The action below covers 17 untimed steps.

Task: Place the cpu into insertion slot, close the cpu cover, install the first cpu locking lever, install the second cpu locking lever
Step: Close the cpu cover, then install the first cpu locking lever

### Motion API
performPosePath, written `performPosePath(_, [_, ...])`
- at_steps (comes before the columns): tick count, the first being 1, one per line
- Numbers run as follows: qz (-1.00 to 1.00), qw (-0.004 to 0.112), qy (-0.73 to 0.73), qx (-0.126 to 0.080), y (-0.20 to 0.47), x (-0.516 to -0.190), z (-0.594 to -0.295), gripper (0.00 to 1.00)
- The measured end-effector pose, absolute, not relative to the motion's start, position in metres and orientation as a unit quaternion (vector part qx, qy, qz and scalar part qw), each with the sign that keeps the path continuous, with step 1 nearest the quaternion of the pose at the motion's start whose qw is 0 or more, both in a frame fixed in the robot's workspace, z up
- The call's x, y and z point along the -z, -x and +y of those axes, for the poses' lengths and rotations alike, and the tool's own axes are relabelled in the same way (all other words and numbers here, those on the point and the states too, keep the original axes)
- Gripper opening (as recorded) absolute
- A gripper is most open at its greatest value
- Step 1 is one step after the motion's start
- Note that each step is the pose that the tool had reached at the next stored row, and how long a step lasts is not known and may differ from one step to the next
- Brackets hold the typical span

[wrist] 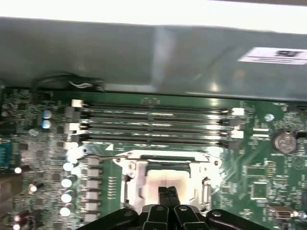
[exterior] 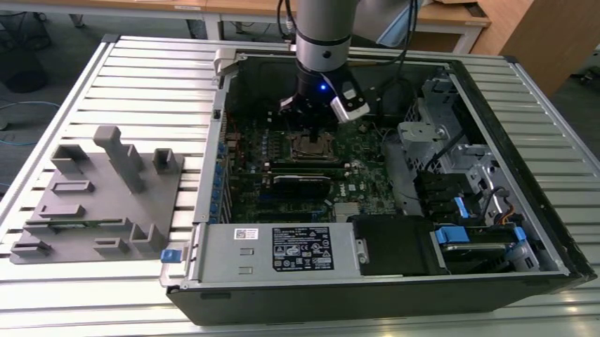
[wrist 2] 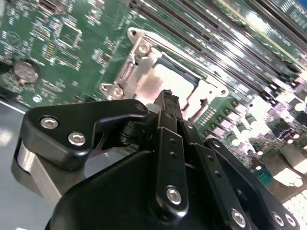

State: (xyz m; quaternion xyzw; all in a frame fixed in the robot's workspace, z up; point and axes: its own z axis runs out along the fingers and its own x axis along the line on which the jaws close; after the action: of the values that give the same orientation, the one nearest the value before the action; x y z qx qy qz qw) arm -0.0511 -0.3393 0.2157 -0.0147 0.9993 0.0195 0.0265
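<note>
The grey arm point(exterior: 324, 24) comes straight down from the top of the exterior view, its wrist point(exterior: 319, 74) held vertical (a small blue light point(exterior: 324, 88) glows on it). Below the wrist the black gripper point(exterior: 302, 116) points downward. In both wrist views the gripper point(wrist: 168, 190) point(wrist 2: 168, 96) has its two slim fingers point(wrist 2: 165, 143) pressed flat together, tips meeting, with its black side links point(wrist 2: 81, 127) folded in beside them.

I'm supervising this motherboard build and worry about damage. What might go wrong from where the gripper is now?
1. The gripper hangs right over the cpu; a hard push might scratch or overload it.
2. The memory slots lie close beside; sideways drift could clip them.
</note>
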Motion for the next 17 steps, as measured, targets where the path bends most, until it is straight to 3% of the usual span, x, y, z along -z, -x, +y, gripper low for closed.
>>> performPosePath(17, [0.999,0.027,0.015,-0.020,0.0492,-0.2199,-0.3393,0.11])
